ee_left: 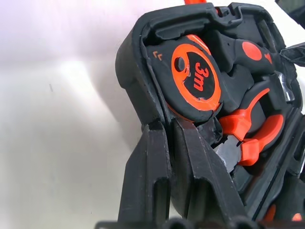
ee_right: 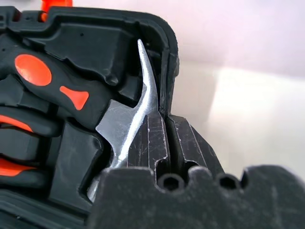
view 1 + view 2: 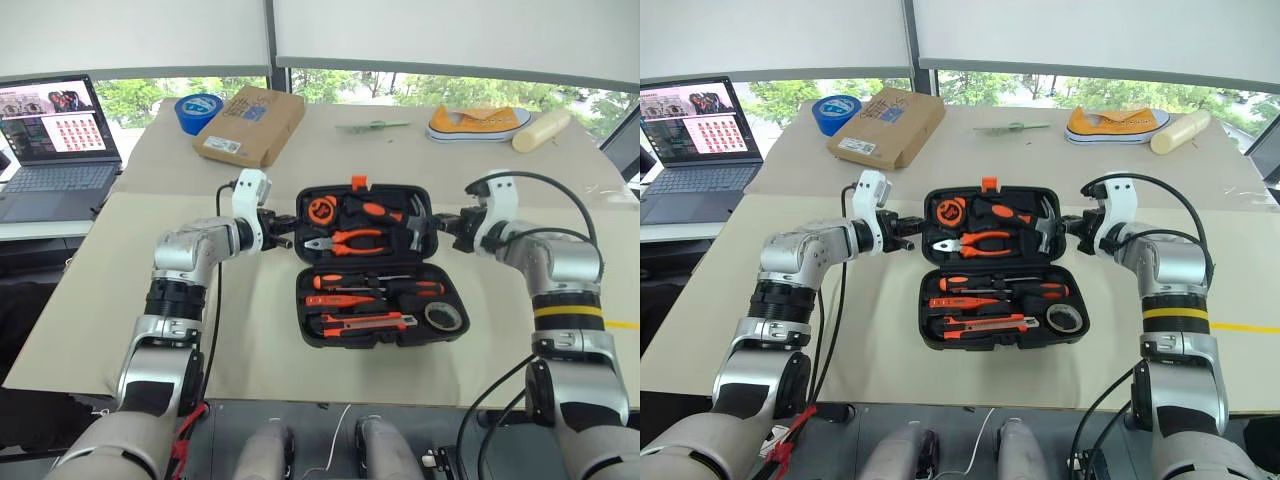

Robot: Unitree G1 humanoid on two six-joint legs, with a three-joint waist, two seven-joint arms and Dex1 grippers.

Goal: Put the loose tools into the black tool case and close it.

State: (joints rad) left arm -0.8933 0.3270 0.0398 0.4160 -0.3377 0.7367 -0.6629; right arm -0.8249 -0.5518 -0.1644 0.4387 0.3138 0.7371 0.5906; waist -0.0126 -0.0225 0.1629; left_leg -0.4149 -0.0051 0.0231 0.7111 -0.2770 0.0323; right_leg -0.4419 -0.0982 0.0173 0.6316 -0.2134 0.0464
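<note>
The black tool case (image 3: 301, 330) lies open on the table in front of me. Its near half holds orange-and-black screwdrivers (image 3: 365, 282), a small orange screwdriver (image 3: 340, 299), a utility knife (image 3: 365, 322) and a dark tape roll (image 3: 444, 317). The far half (image 3: 303, 200) carries a tape measure (image 1: 195, 76), pliers (image 3: 350, 240) and a hammer (image 2: 128, 119), and is tilted up a little. My left gripper (image 3: 285, 238) is shut on that half's left rim, its fingers (image 1: 190, 157) pinching the wall. My right gripper (image 3: 440, 225) is shut on the right rim (image 2: 169, 57).
A laptop (image 3: 55, 140) stands at the far left. Behind the case lie a blue tape roll (image 3: 197, 110) and a brown cardboard box (image 3: 250, 125). A yellow shoe (image 3: 478, 122) and a cream bottle (image 3: 541, 130) lie at the back right.
</note>
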